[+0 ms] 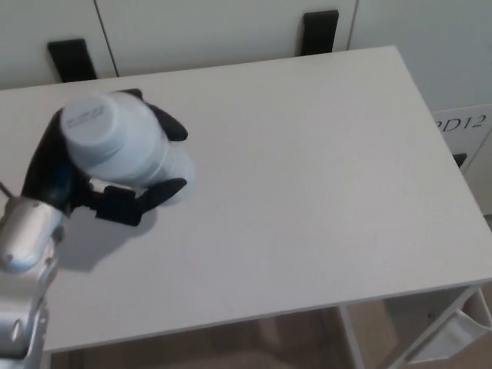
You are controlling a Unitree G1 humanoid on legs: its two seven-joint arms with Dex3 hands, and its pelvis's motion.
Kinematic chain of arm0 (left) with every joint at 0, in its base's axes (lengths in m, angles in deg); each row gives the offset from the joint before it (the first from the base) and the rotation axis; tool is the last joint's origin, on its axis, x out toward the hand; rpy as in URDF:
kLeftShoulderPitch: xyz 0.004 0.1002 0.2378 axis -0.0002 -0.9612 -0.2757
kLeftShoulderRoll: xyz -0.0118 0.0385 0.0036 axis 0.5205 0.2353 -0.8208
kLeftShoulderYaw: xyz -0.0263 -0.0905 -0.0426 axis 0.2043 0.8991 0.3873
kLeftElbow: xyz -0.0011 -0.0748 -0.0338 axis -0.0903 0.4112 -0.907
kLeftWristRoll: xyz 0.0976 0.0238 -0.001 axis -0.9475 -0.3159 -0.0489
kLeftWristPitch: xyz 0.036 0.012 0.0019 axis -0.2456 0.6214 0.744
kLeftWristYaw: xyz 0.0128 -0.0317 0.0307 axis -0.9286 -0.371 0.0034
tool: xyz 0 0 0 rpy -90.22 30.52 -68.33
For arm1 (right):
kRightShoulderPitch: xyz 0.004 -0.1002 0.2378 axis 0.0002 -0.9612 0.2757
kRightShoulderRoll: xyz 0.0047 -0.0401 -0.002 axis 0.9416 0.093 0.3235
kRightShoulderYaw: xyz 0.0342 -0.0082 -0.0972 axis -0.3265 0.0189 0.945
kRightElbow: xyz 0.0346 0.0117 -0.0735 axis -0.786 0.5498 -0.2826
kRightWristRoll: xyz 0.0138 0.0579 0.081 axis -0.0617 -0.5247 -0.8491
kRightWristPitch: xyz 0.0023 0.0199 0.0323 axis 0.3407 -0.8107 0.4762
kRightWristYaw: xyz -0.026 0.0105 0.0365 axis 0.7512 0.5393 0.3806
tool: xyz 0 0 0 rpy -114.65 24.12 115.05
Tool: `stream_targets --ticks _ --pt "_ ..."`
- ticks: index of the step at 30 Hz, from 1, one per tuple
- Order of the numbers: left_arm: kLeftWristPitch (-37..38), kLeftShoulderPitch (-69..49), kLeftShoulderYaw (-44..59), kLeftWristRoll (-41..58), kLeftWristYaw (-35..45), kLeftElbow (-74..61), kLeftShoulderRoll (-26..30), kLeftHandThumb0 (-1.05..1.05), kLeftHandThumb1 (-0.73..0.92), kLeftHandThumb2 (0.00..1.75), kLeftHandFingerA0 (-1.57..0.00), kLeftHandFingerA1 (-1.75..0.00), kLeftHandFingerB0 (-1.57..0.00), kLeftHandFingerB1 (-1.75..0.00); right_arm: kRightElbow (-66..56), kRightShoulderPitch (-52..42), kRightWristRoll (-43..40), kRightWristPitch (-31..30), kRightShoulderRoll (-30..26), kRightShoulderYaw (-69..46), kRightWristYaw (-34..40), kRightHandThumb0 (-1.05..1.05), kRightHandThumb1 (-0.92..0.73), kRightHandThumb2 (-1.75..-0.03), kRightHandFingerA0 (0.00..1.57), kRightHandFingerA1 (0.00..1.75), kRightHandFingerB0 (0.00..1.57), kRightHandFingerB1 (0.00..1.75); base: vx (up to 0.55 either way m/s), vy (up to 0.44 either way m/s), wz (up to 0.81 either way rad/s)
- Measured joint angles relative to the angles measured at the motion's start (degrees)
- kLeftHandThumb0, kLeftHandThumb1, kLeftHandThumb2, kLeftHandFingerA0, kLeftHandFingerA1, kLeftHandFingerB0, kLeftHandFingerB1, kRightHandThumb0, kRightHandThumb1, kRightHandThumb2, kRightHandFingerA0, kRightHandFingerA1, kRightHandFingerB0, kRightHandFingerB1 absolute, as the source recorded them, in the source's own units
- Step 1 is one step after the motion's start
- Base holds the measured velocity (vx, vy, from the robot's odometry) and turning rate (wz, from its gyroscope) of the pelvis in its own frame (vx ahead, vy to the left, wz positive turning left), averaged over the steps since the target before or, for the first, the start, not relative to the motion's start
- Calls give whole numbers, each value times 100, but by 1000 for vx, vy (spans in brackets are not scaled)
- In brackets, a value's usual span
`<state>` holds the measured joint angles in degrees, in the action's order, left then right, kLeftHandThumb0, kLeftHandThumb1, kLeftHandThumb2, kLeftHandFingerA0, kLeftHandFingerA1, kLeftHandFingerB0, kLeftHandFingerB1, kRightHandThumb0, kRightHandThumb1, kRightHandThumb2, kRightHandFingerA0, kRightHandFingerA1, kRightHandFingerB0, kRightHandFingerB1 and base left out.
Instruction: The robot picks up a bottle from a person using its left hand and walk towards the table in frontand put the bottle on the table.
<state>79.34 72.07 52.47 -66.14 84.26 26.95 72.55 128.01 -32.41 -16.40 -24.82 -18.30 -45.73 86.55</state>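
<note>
My left hand (92,181) is shut around a pale blue-white bottle (119,146), seen from above with its flat cap end facing the camera. The black fingers (157,192) wrap its side. Hand and bottle are over the left part of the white table (307,169); whether the bottle's base touches the tabletop is hidden. My silver left forearm (23,246) comes in from the lower left corner. My right hand does not show.
White cabinet fronts with two black handles (71,58) (319,31) stand behind the table's far edge. The table's near edge runs along the bottom, with a white leg (354,346) and wooden floor below. A labelled white unit (461,123) stands at the right.
</note>
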Motion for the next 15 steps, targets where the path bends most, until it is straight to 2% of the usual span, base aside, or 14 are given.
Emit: stream_targets --ticks 4,5,6,7,8,12,13,15 --pt "-108 297 -352 -254 -39 651 -11 -62 31 127 -157 -123 -130 -111 -8 65 3 -1 -2 21 5 -52 -80 -64 65 46 55 40 0 0 0" --pt "-123 309 -388 -281 -43 708 -16 -41 20 135 -157 -112 -135 -97 -8 71 5 -1 -2 29 7 -53 -81 -65 63 43 52 39 0 0 0" --pt "-130 328 -431 -322 -48 796 -33 -41 20 135 -157 -112 -135 -97 -8 75 7 -2 -2 42 8 -53 -81 -65 63 43 52 39 0 0 0" --pt "-140 387 -482 -356 -59 943 -76 -43 27 121 -157 -112 -131 -105 -4 75 13 -4 -5 63 7 -53 -80 -64 63 44 52 39 0 0 0" --pt "-152 416 -547 -383 -70 1087 -133 -36 21 130 -157 -110 -134 -95 -3 80 19 -8 -12 77 7 -53 -80 -64 63 43 52 39 0 0 0" --pt "-189 435 -719 -457 -83 1431 -333 -36 21 130 -157 -110 -134 -95 0 74 21 -14 -17 94 6 -53 -80 -64 63 43 52 39 0 0 0" --pt "-189 435 -733 -468 -83 1462 -351 -30 26 124 -157 -98 -132 -91 1 74 21 -15 -17 98 6 -52 -80 -65 64 43 52 39 0 0 0" --pt "-184 449 -789 -490 -105 1596 -427 -28 23 126 -157 -105 -133 -87 2 78 27 -24 -19 123 6 -51 -80 -64 65 44 53 40 0 0 0"
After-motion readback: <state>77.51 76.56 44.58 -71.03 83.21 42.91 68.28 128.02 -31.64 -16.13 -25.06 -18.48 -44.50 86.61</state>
